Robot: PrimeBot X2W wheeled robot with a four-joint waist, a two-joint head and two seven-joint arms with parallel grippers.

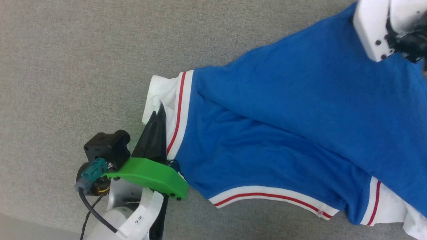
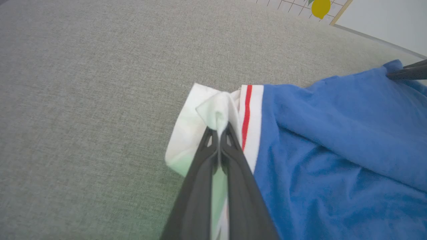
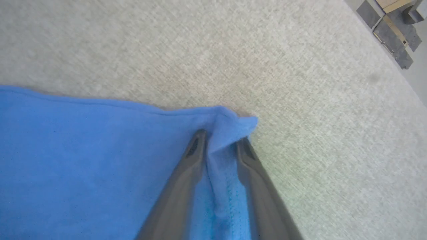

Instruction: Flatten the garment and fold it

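The garment [image 1: 283, 133], royal blue with red-and-white trim, lies rumpled across the grey cloth surface, stretching from the middle to the right edge. My left gripper [image 1: 162, 108] is shut on its white sleeve [image 1: 156, 88]; in the left wrist view the fingertips [image 2: 220, 128] pinch a raised fold of that sleeve [image 2: 200, 110]. The right arm's white wrist [image 1: 373, 30] hangs over the garment's far right corner. In the right wrist view my right gripper [image 3: 222, 136] straddles a bunched ridge of the blue garment [image 3: 83, 160], with the jaws still partly apart.
Grey woven surface [image 1: 83, 66] spreads left of and beyond the garment. Its near edge [image 1: 20, 230] shows at the lower left. Past the far edge are a yellow shape [image 2: 320, 8] and grey blocks [image 3: 393, 33].
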